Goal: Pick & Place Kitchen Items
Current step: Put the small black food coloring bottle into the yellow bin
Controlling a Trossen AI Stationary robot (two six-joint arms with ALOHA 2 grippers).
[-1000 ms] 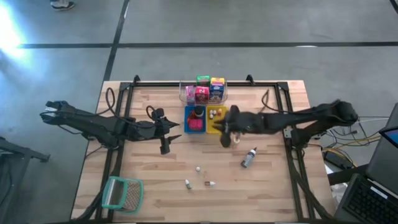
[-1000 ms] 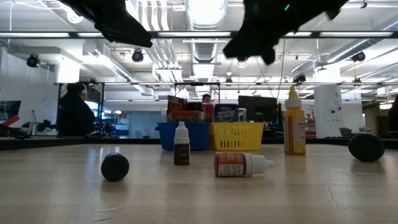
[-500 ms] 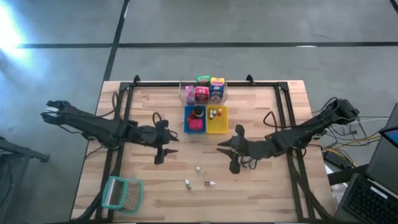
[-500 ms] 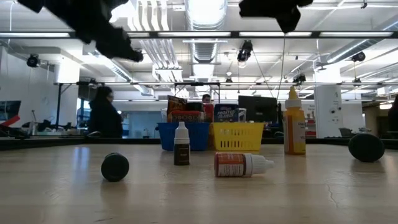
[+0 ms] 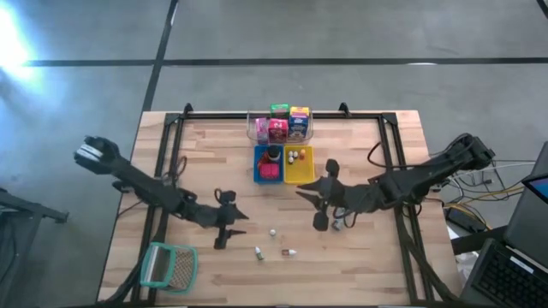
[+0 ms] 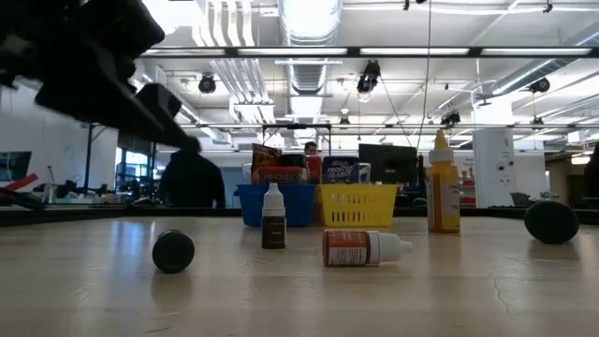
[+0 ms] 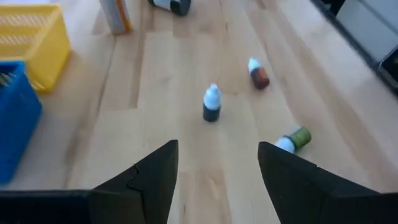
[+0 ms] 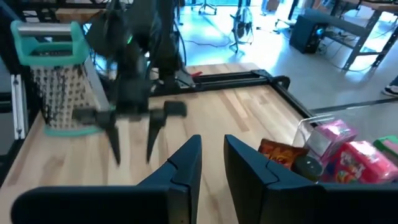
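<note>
Blue tray (image 5: 259,162), yellow tray (image 5: 299,174)

Mesh basket (image 5: 168,265) at table's (image 5: 377,265) near-left corner; blue tray (image 5: 258,163) and yellow tray (image 5: 305,174) side by side, clear tub (image 5: 252,128) behind them.

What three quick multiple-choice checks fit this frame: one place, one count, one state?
1. The teal-rimmed mesh basket sits: A at a corner of the wooden table on the left arm's side; B at the table's middle; C on the right arm's side.
2. Small white-capped bottles on the wood ahead of the left claw: A one; B three; C six.
3. The left claw is: A shut on a bottle; B shut on the basket; C open, holding nothing.

1 A: the high view shows it in that corner.
2 B: the left wrist view shows a dark one, a brown one and a green one.
3 C: its fingers stand apart over bare wood.
</note>
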